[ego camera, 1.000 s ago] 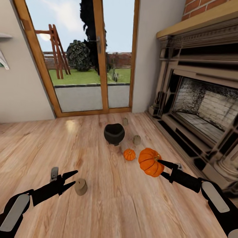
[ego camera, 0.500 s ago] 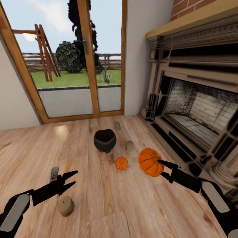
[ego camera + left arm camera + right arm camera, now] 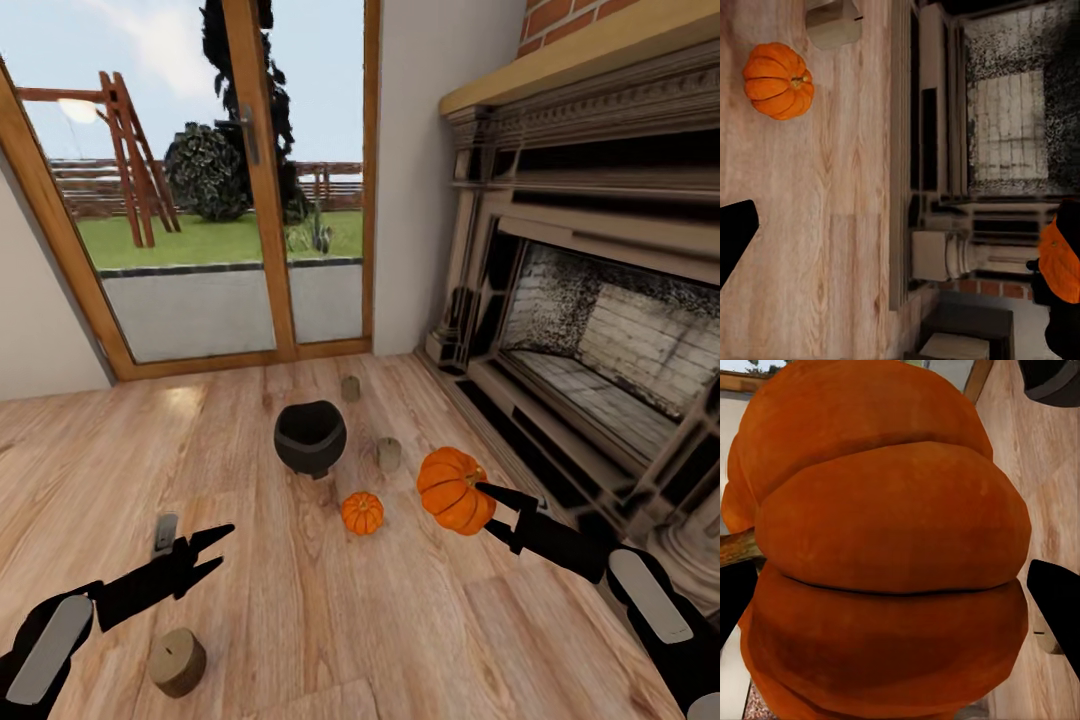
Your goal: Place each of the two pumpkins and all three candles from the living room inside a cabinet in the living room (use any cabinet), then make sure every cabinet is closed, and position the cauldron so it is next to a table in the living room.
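Big pumpkin (image 3: 453,489) sits squeezed in the right gripper (image 3: 487,492); the left gripper (image 3: 212,548) is spread wide, empty, a candle (image 3: 178,661) just below it.

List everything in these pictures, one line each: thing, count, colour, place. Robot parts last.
large pumpkin: 1, bright orange, between the right gripper's fingers, in front of the fireplace
small pumpkin: 1, orange, on the floor in front of the cauldron
cauldron: 1, matte black, on the floor in the middle
candles: 3, beige-tan, all on the floor: one near the door, one right of the cauldron, one beside the left gripper
fireplace: 1, grey stone with brick lining, at the right wall
glass door: 1, wooden frame, far wall, garden beyond
floor: light wood planks
left gripper: 1, black, open, holding nothing
right gripper: 1, black, closed on the large pumpkin
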{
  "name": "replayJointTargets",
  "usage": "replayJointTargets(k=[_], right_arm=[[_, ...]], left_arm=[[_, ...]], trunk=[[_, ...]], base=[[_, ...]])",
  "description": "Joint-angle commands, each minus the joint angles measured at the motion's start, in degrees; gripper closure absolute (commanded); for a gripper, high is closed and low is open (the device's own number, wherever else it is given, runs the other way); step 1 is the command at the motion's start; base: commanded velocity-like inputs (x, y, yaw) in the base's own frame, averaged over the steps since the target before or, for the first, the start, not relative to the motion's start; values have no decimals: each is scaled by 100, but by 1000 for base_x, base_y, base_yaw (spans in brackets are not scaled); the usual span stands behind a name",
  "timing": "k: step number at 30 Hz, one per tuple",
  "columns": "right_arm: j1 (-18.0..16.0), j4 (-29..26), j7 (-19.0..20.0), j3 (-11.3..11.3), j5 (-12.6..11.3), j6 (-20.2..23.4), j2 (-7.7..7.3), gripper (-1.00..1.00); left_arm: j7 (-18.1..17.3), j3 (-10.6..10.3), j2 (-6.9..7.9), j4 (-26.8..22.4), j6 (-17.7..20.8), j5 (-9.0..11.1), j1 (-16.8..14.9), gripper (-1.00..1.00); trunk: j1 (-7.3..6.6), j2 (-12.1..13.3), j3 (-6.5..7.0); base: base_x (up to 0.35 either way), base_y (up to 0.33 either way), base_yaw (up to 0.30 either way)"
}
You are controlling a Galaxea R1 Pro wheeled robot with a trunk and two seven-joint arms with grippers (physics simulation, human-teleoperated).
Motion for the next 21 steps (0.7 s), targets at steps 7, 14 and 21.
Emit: replayJointTargets(k=[7,14,21], right_arm=[[-4,8,21,-9,7,-8,-2,100],[-4,8,21,-9,10,-239,0,100],[-4,4,21,-1,41,-265,5,100]], left_arm=[[-22,-5,-196,1733,-1086,-1063,-735,-100],[-64,-178,-515,2478,-1694,-1576,-1118,-100],[-267,-257,-640,2516,-2016,-1824,-1342,-100]], trunk=[[-1,-2,-5],[-1,-2,-5],[-1,-2,-5]], base=[[2,0,0],[0,0,0],[0,0,0]])
